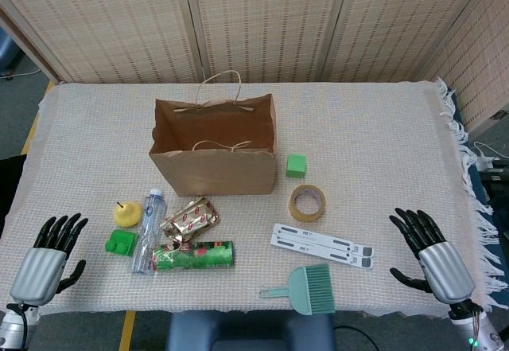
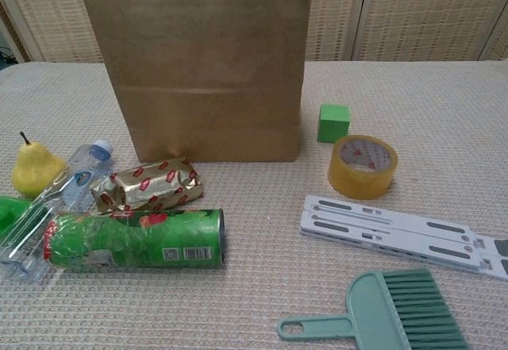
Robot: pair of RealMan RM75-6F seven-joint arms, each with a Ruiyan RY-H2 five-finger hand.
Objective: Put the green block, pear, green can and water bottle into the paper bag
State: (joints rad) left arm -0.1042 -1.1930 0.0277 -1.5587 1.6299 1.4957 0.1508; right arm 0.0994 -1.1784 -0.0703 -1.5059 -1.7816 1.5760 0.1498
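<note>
On my surface point(image 1: 382, 128), cloth-covered: one paper bag point(image 1: 213, 156), upright, mouth open, handles up, standing at centre. Green block point(image 1: 296, 165), just right of the bag's base, apart from it. Roll of tape point(image 1: 307, 202), near the block on the side toward me. Pear point(image 1: 126, 213), yellow, upright, left of the bag. Water bottle point(image 1: 147, 224), lying down, cap pointing toward the bag, just beside the pear. Green can point(image 1: 194, 255), on its side, touching the bottle's lower end. Foil-wrapped packet point(image 1: 189, 218), resting between bottle and can. A second green piece point(image 1: 120, 243), left of the bottle; I cannot tell what it is. White folding stand point(image 1: 322, 246) and small teal brush point(image 1: 304, 289), lower right. My left hand point(image 1: 48, 259), released, fingers spread, holding nothing, at the near left corner. My right hand point(image 1: 429, 257), likewise released and empty, at the near right, well apart from every item.
</note>
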